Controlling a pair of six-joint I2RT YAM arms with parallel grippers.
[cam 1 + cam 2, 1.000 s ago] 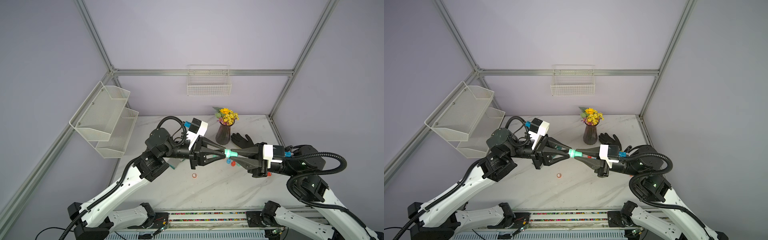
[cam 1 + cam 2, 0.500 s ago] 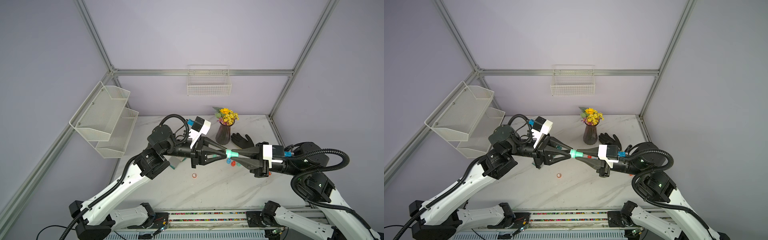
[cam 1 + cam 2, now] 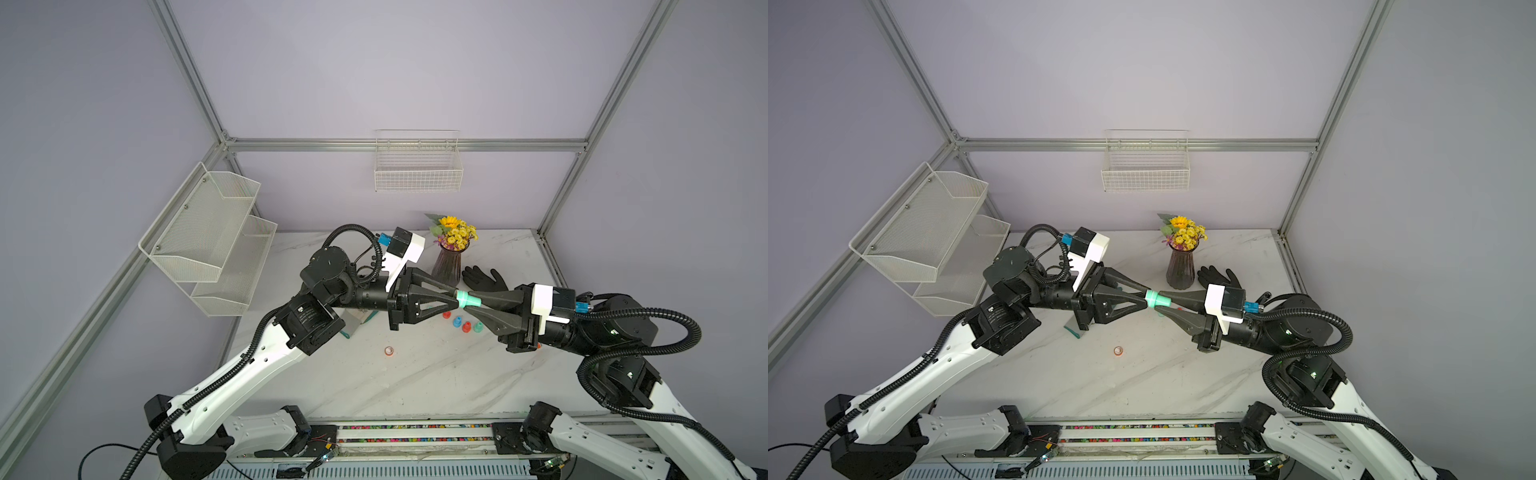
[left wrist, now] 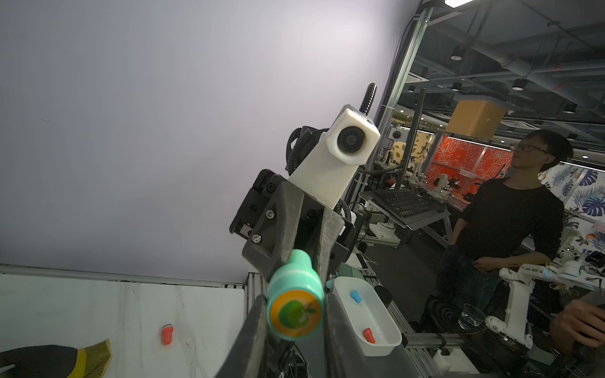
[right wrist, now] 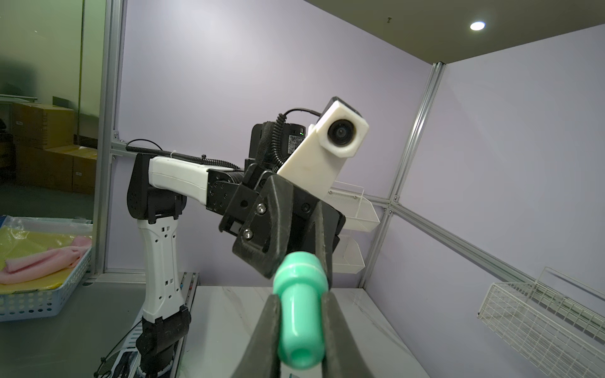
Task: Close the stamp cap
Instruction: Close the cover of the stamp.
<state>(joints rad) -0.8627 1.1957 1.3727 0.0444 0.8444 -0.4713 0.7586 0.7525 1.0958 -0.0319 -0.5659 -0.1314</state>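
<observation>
1. Two grippers meet tip to tip above the middle of the table (image 3: 415, 382). A single teal stamp (image 3: 467, 300) is caught between them and lifted clear of it.
2. In both top views, the left gripper (image 3: 456, 298) reaches in from 9 o'clock and the right gripper (image 3: 474, 303) from 3 o'clock.
3. The left gripper is clamped on the stamp's wide end (image 4: 296, 311). The flat face of that end shows a green apple on orange in the left wrist view.
4. The right gripper is clamped on the narrow end (image 5: 299, 330), which is hollow at its tip.
5. The wide and narrow parts sit pressed together in line, and no gap shows between them.
6. From the held stamp in a top view:
   - a vase of flowers (image 3: 449, 266) stands at 11 o'clock;
   - a black glove (image 3: 484, 280) lies at 1 o'clock;
   - several small stamps (image 3: 466, 327) stand on the table at 6 o'clock;
   - a little red ring (image 3: 389, 351) lies at 8 o'clock, well apart.
</observation>
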